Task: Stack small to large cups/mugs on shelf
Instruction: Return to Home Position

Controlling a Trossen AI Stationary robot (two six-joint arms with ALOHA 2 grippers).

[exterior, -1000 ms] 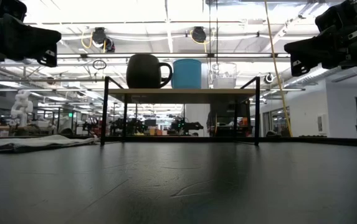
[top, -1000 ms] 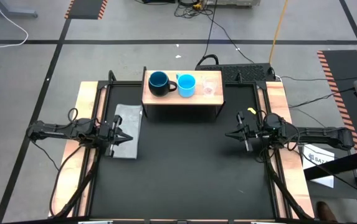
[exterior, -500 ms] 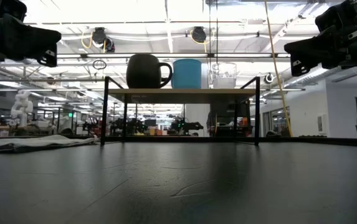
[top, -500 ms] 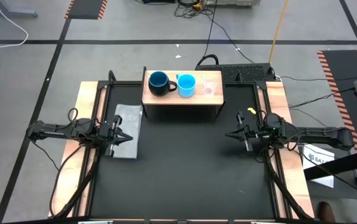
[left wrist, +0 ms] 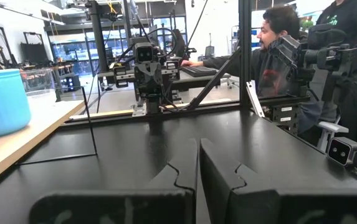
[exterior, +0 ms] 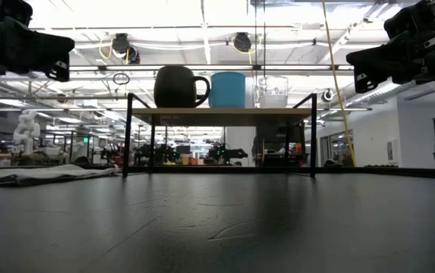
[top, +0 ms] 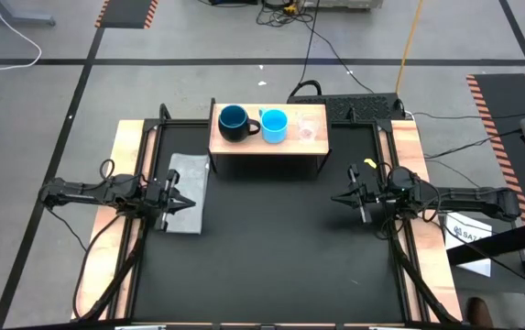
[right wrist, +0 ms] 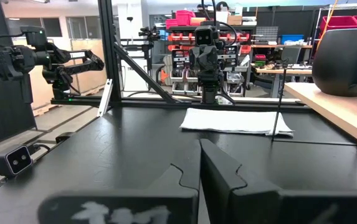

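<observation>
The big dark navy mug with the blue inside [top: 234, 122], the light-blue handled cup [top: 274, 126] and the small clear plastic cup [top: 306, 127] are lined up by size on the light wooden shelf on dark legs [top: 262, 148], so homing is judged the step in hand. The left gripper [top: 187, 203] is parked over the grey cloth [top: 191, 174] and the right gripper [top: 337, 198] opposite, both pinched shut on nothing. Next, probably only a settle into rest is called for.

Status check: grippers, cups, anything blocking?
Left gripper shut over grey cloth; right gripper shut at table's right. Navy mug, light-blue cup, clear cup in row on shelf. Nothing between arms and shelf.
</observation>
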